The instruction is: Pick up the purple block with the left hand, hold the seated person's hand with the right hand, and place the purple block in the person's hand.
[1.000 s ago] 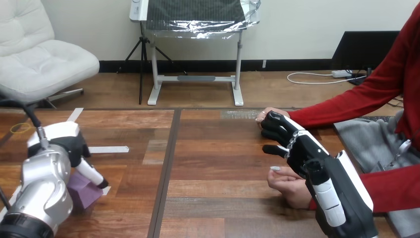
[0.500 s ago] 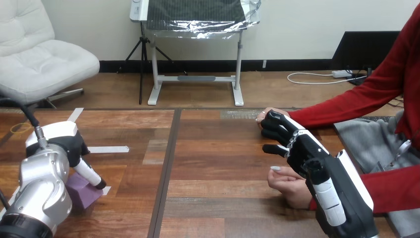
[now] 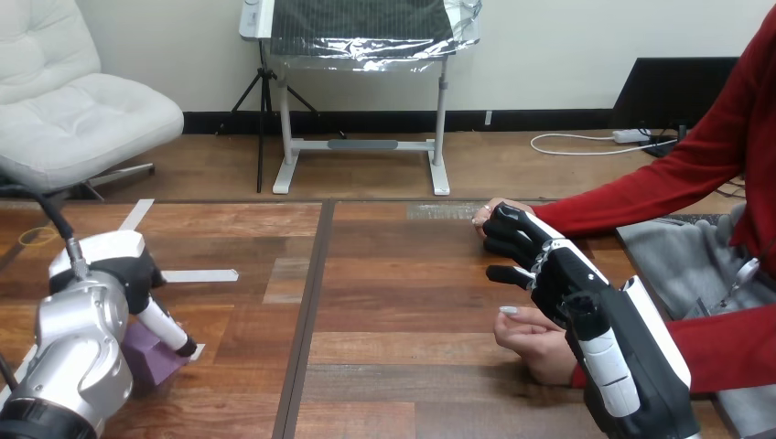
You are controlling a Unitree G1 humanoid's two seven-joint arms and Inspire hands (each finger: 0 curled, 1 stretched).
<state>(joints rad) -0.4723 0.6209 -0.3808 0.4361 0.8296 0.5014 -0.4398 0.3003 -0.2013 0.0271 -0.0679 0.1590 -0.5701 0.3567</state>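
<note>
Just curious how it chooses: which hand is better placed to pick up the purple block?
Left. The left hand is right at the purple block, left on the table; the right hand is far across, beside the person's hands.

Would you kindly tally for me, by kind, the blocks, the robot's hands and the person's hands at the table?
Purple block: 1
Robot hands: 2 (left hand, right hand)
Person's hands: 2 (farther hand, nearer hand)
Total: 5
</note>
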